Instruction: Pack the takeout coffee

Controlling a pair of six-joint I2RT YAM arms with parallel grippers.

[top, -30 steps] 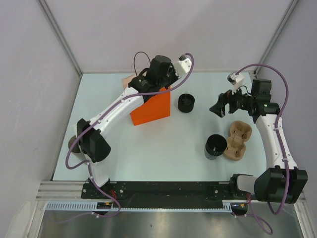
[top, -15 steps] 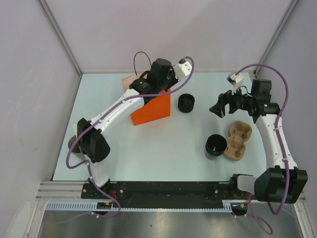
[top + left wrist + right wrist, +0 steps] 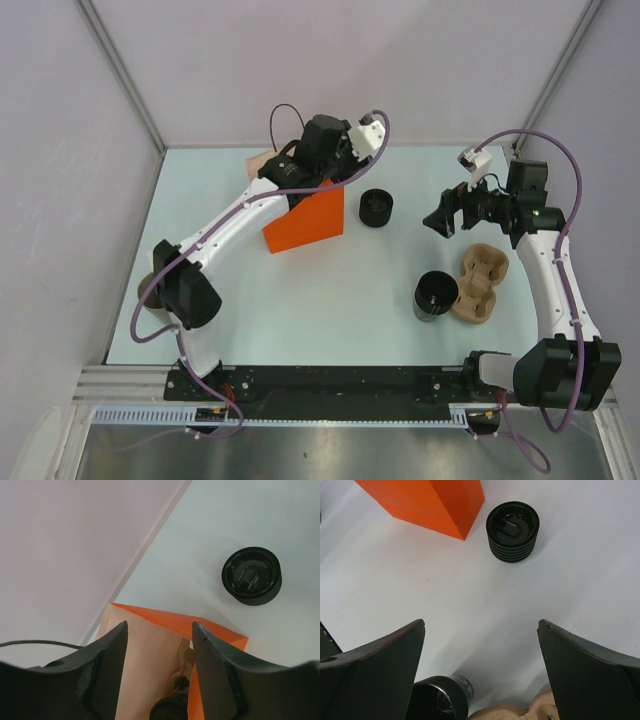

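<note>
The takeout coffee (image 3: 376, 207), a small black cup with a spoked lid, stands on the table right of the orange paper bag (image 3: 308, 222). It also shows in the left wrist view (image 3: 251, 575) and the right wrist view (image 3: 512, 530). My left gripper (image 3: 290, 168) hovers over the bag's open mouth (image 3: 150, 650), open, with nothing between its fingers (image 3: 159, 626). Deep inside the bag lie a dark round object (image 3: 172, 707) and a brown cardboard piece. My right gripper (image 3: 441, 219) hangs wide open (image 3: 481, 624) and empty, to the right of the coffee.
An open-topped black cup (image 3: 435, 296) stands at the near right, touching a brown cardboard cup carrier (image 3: 478, 284); both sit below the right gripper (image 3: 440, 700). Walls close in the table at the back and both sides.
My left gripper's jaws have parted above the bag, and its wrist has turned slightly. The right arm, the coffee and the other cup have stayed still.
</note>
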